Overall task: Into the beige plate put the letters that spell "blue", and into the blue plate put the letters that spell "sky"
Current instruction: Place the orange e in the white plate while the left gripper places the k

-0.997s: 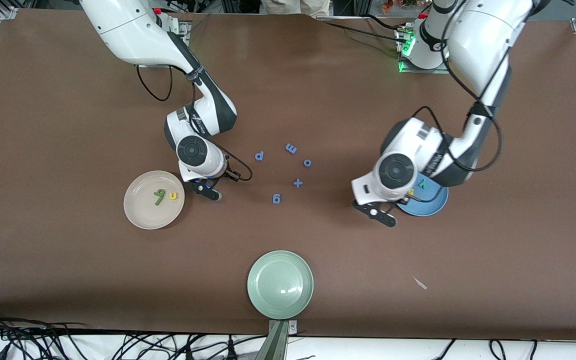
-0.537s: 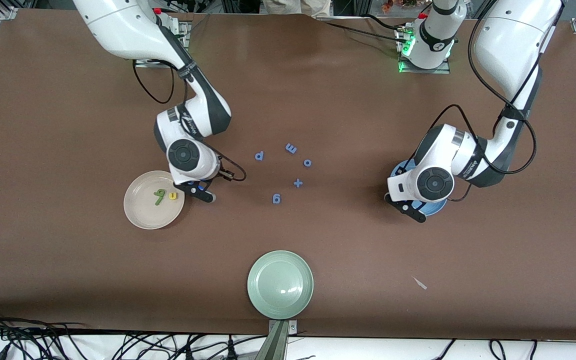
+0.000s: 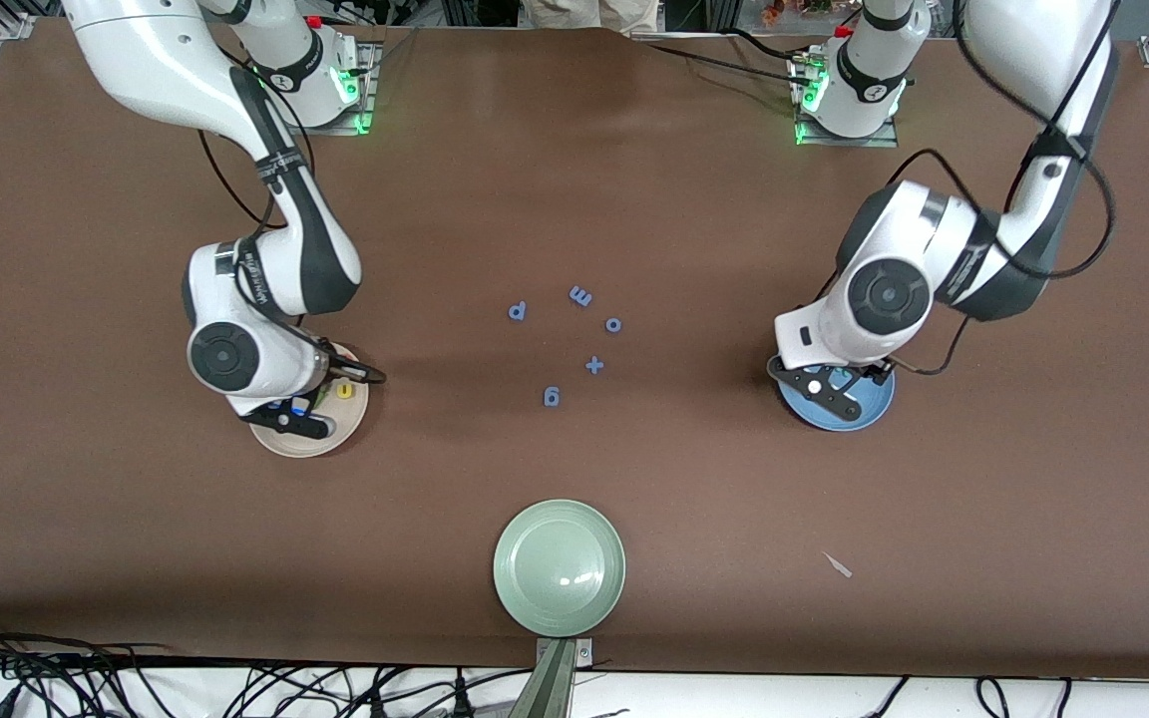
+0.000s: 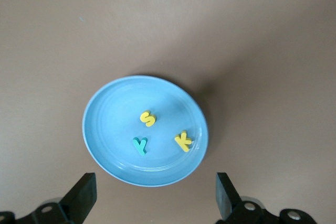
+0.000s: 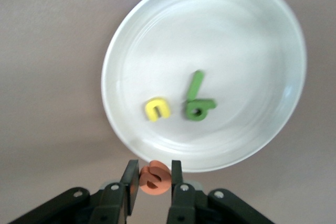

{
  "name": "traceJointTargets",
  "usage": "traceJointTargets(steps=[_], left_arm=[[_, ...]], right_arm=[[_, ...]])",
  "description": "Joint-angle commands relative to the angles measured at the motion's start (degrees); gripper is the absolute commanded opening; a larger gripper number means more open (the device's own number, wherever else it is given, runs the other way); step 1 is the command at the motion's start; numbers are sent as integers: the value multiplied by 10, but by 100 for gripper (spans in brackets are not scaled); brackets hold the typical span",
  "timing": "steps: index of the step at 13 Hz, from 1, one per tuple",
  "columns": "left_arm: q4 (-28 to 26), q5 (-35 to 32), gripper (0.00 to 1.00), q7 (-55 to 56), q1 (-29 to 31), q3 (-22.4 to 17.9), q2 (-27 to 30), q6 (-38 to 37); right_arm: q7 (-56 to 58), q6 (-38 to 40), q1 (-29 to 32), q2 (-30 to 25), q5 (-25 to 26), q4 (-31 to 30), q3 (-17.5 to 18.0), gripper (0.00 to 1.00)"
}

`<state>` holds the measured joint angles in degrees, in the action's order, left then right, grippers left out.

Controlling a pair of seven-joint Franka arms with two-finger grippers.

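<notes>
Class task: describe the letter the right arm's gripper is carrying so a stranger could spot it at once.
Find the beige plate. At its rim the right gripper is shut on an orange e, the only orange letter; the plate's three letters are green or yellow.

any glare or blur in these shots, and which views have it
Front view: a bright glare spot on the pale green plate. Right wrist view: soft, motion-blurred, the beige plate washed near white. Left wrist view: sharp, even light, with a dark shadow beside the blue plate.

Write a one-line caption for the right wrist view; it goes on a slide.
Right gripper holds the orange e at the beige plate rim; b, l, u inside.
</notes>
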<state>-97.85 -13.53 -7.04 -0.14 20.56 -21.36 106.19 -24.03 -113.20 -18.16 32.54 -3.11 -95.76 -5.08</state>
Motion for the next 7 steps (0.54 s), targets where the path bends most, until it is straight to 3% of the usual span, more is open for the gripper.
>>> traceJointTargets(steps=[1, 3, 4, 6, 7], left_arm=[[61, 43, 100, -10, 13, -3, 40, -76], [134, 45, 100, -3, 13, -5, 55, -133], [169, 50, 100, -5, 22, -8, 53, -153], [184, 63, 100, -3, 34, -31, 68, -149], [182, 78, 100, -3, 31, -59, 84, -148]], right_arm=[[12, 10, 6, 4, -8, 22, -4, 64], [18, 13, 8, 3, -8, 31, -4, 79], [18, 17, 12, 3, -8, 43, -4, 79], [18, 61, 13, 5, -8, 91, -4, 80], [18, 82, 13, 4, -7, 110, -4, 86]])
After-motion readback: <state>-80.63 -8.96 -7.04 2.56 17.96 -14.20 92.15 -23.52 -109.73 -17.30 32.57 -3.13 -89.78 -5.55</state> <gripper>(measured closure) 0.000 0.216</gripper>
